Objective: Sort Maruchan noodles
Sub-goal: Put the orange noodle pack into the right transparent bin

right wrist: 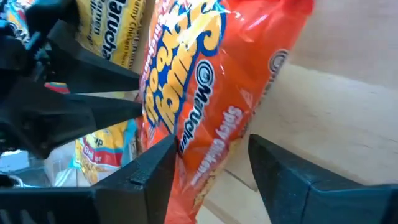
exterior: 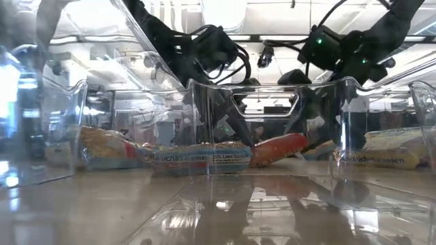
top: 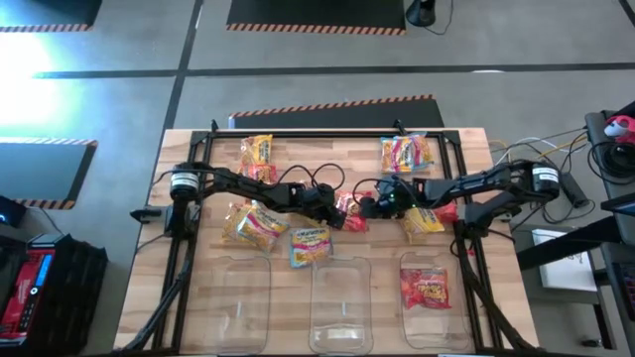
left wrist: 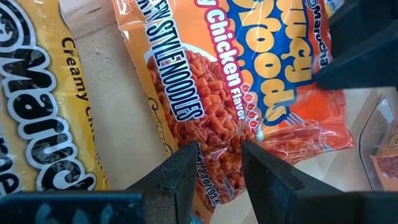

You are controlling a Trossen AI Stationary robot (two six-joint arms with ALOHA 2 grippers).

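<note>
High view shows both grippers meeting over one red packet (top: 350,211) mid-table, left gripper (top: 332,208) pinching it while right gripper (top: 369,205) spreads apart around it, likely a handover toward the right bin (top: 433,319) already holding a red pack.

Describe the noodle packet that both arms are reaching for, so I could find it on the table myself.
Look at the middle of the wooden table, just behind the row of three clear bins. There the left tool and the right tool meet over one red-orange packet. It is the only packet held between both arms, and it reads Spicy Chicken; those nearby are yellow or pale blue.
</note>
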